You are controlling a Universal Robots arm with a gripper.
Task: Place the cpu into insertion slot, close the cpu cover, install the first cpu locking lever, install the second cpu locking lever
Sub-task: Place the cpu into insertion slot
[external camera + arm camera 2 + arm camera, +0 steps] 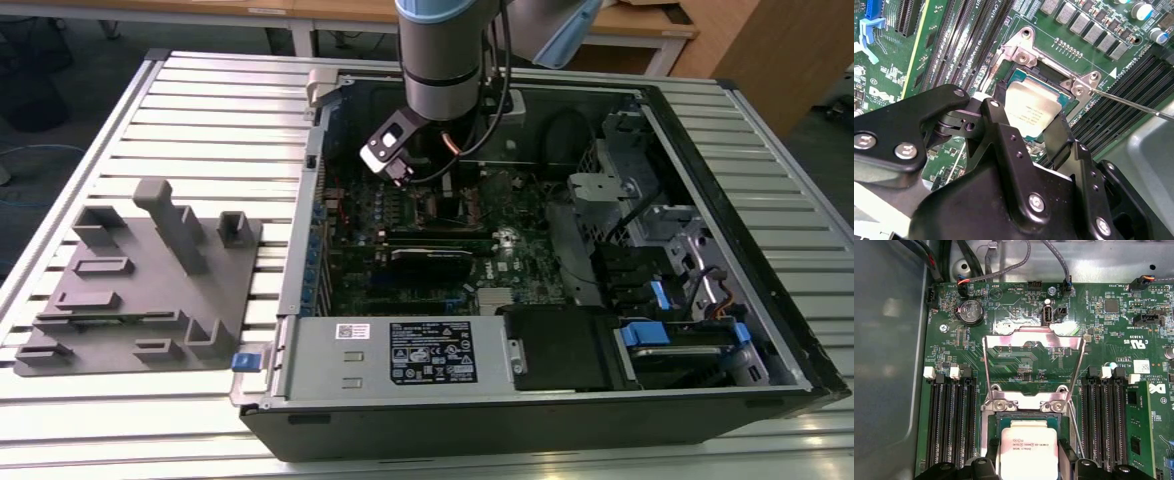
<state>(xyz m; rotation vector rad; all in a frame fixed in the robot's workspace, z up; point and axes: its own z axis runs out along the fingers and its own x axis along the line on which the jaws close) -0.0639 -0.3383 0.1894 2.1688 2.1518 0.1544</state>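
The cpu, a pale silvery square chip, lies in or just over the insertion slot on the green board. My gripper comes down on it from above. Its black fingers press against two opposite edges of the cpu, so it is shut on the chip. The cpu cover, a thin metal frame with a square window, is swung open away from the slot. A thin locking lever sticks out free beside the slot. In the exterior view my gripper hangs inside the open computer case.
Black memory slots run along both sides of the slot. Cables lie beyond the board's edge. The case wall is on the exterior view's left, drive bays on its right. A grey fixture rests on the table outside the case.
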